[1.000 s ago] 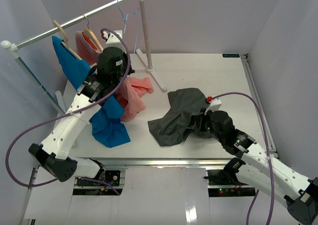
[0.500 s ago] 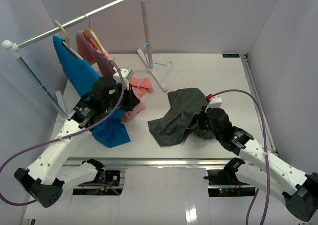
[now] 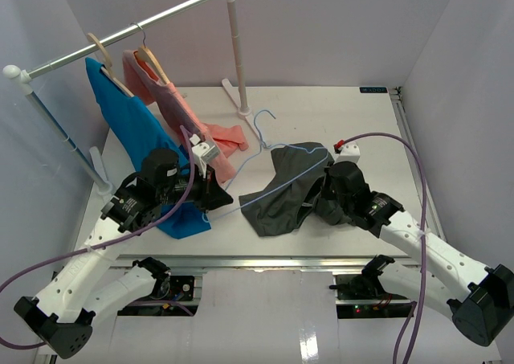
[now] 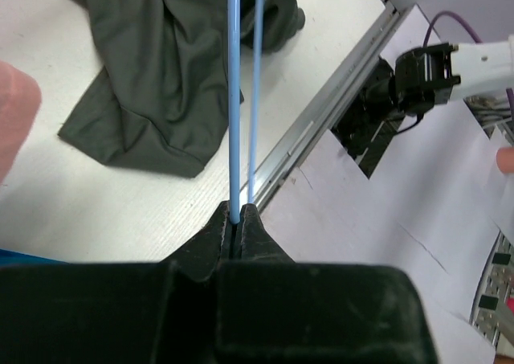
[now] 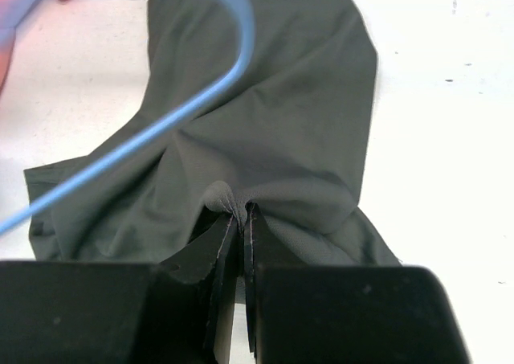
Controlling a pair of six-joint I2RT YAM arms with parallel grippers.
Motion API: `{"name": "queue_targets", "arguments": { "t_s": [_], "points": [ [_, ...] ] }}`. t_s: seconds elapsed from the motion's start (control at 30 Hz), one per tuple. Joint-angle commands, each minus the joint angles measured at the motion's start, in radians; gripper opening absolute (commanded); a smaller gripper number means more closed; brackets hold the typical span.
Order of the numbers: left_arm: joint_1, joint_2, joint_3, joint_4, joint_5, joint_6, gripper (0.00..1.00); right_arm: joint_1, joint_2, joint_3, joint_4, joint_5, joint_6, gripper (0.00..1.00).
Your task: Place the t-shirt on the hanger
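Observation:
The light-blue wire hanger (image 3: 273,190) is held tilted above the table, its hook towards the rack foot and one arm over the dark grey t-shirt (image 3: 289,175). My left gripper (image 3: 210,211) is shut on the hanger's end. In the left wrist view the gripper (image 4: 238,211) pinches the blue wires (image 4: 233,99), with the t-shirt (image 4: 161,83) beyond. My right gripper (image 3: 319,199) is shut on the shirt's right edge. In the right wrist view the gripper (image 5: 243,213) clamps a fold of the t-shirt (image 5: 297,115), and the hanger (image 5: 161,127) crosses above it.
A clothes rail (image 3: 120,34) stands at the back left with a bright blue garment (image 3: 128,123) and a salmon-pink garment (image 3: 189,127) on tan wooden hangers (image 3: 148,59). Its upright post (image 3: 237,51) and foot (image 3: 255,127) stand behind the shirt. The table's front edge (image 3: 281,261) is near.
My left arm has brought the hanger down from the rail towards the front, so it is now held over the t-shirt. My right gripper has stayed shut on the shirt.

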Motion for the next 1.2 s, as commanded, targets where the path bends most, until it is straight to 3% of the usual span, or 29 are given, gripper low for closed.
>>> {"name": "queue_targets", "arguments": {
  "t_s": [0.0, 0.57, 1.17],
  "points": [
    [-0.001, -0.032, -0.044, -0.025, 0.079, 0.050, 0.00, -0.038, -0.011, 0.082, -0.037, 0.029, 0.014, 0.08],
    [-0.001, -0.143, -0.033, -0.136, 0.068, 0.047, 0.00, -0.176, -0.002, 0.140, -0.066, -0.073, 0.014, 0.08],
    [-0.001, -0.073, -0.118, 0.029, 0.172, 0.012, 0.00, -0.181, -0.009, 0.152, -0.066, -0.101, 0.016, 0.08]
  ]
}}
